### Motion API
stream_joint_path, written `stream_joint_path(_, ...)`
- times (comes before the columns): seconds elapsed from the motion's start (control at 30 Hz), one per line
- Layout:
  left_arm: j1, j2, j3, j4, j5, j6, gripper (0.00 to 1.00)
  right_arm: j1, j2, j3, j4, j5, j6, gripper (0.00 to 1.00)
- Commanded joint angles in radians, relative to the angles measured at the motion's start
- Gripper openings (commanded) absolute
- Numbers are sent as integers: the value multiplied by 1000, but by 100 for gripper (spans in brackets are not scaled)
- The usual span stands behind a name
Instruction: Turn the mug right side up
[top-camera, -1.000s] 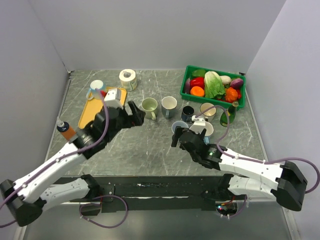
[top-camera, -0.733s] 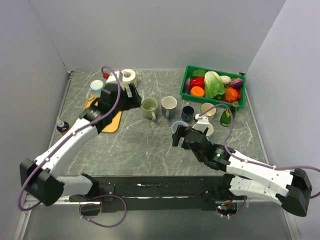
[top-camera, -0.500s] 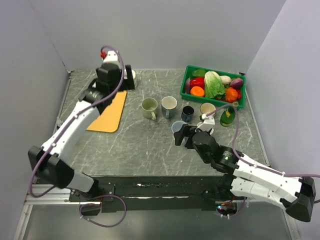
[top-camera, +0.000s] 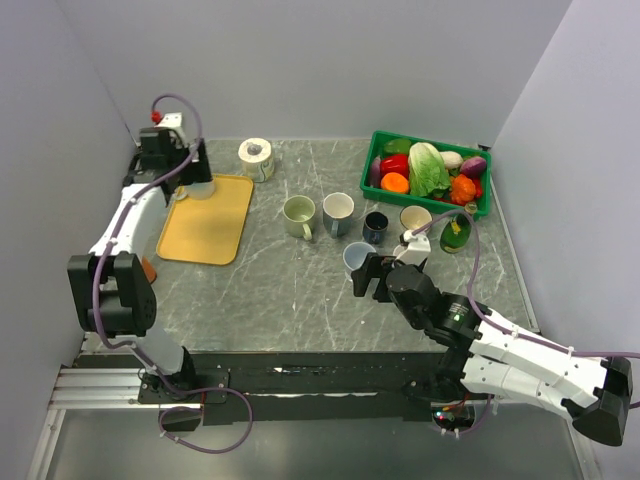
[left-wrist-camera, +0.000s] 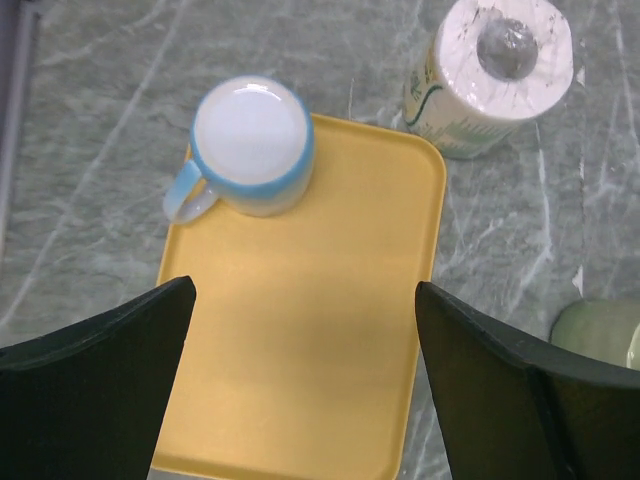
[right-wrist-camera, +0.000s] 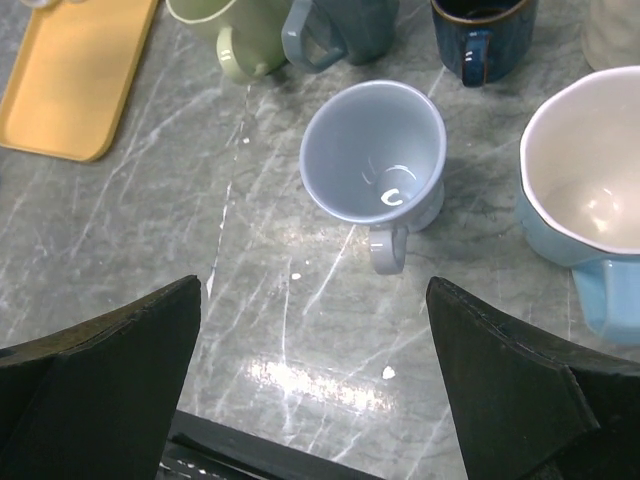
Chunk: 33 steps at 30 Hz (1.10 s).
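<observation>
Grey marbled table (top-camera: 280, 295) boxed in by plain pale lilac walls (top-camera: 330, 70), evenly lit

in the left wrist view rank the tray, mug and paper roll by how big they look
1. tray, clearly the largest.
2. paper roll and mug: they look about alike, and the roll's top may sit nearer the camera, so no ranking between them.

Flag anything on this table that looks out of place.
The blue-banded mug sits upside down, base up, on the far left corner of the tray, with its handle poking past the edge. The other mugs at mid-table all stand mouth up. Nothing looks spilled or broken.
</observation>
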Motion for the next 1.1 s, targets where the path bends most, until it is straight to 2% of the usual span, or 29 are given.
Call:
stream_joint_path(0.0,128,10,-16,153,348,-13,96,4,7,49,-22,-4,0,100)
stream_joint_path(0.2,174,100,-12,209,365,-32,96,4,37,49,-19,-22,14,100)
stream_joint_path(0.47,202,255,91,163,344,-47,96,2,57,57,-12,-44,17,100)
stream_joint_path(0.63,222,289,79,216,323,-89,96,2,54,43,-16,-61,29,100)
stream_joint_path(0.77,222,300,66,267,368,-89,96,2,33,37,-22,-61,43,100)
stream_joint_path(1.07,222,390,135,287,398,-89,96,4,13,46,-62,-45,48,100)
